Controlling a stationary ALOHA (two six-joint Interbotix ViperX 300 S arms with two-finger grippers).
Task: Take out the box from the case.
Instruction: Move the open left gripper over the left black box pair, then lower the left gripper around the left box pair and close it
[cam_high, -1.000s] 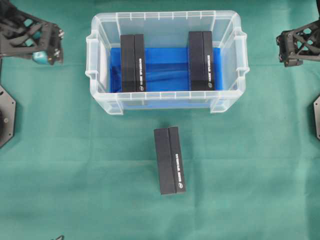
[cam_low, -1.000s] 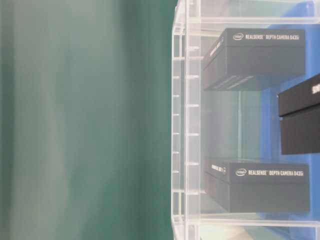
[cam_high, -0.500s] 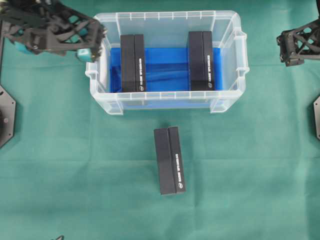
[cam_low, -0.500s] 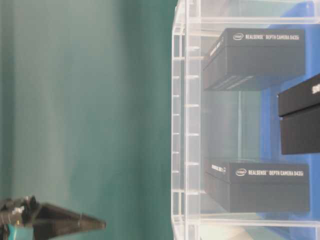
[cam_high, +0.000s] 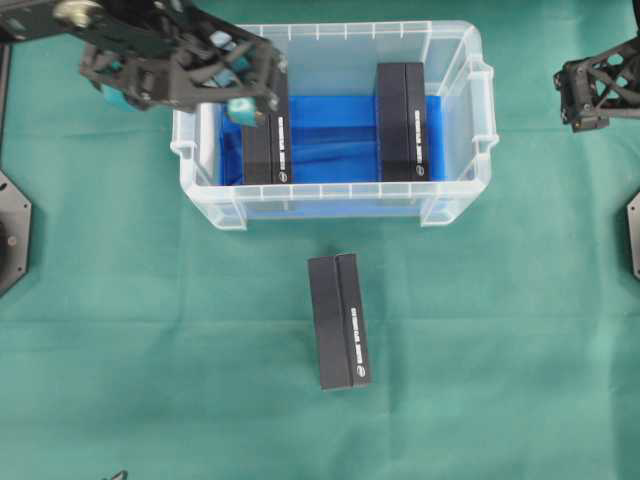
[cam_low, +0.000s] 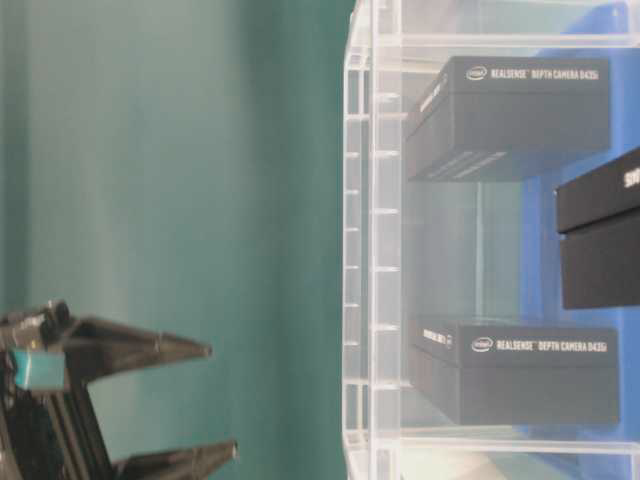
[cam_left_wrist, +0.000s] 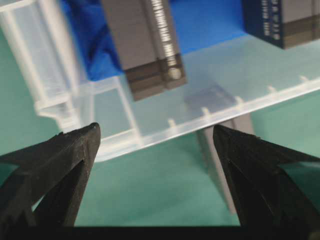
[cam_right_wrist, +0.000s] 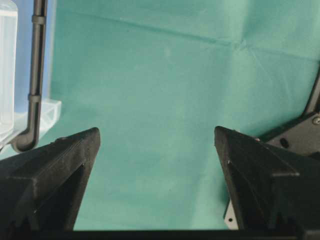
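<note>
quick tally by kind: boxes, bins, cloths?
Black rectangular cardboard boxes: 3, two in the bin, one on the table
Clear plastic rectangular bin: 1
Blue cloth lining the bin's bottom: 1
Green cloth covering the table: 1
Total: 6

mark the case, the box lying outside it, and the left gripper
case (cam_high: 330, 200): overhead view, front rim of the clear bin.
box on the cloth (cam_high: 338, 320): overhead view, middle of its dark top face.
left gripper (cam_left_wrist: 156, 137): left wrist view, midway between the open fingertips.
</note>
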